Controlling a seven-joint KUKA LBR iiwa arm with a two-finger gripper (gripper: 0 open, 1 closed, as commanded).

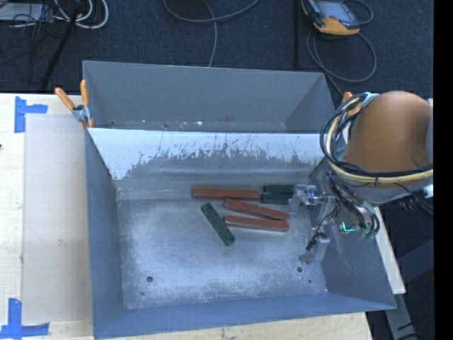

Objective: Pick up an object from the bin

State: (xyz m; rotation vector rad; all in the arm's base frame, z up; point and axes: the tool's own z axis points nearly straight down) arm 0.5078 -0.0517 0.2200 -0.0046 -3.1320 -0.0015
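My gripper (308,222) hangs low at the right end of the bin, open, with nothing between its fingers. One fingertip (303,193) is next to a short dark green block (277,192); the other (313,248) points at the bare floor near the right wall. Just left of the gripper lie two red-brown sticks side by side, the upper stick (255,207) and the lower stick (256,223). Neither touches the gripper.
A third red-brown stick (225,193) lies further left along the back of the floor. A dark green bar (217,224) lies slanted at mid-floor. The arm with its orange dome and cables overhangs the right rim.
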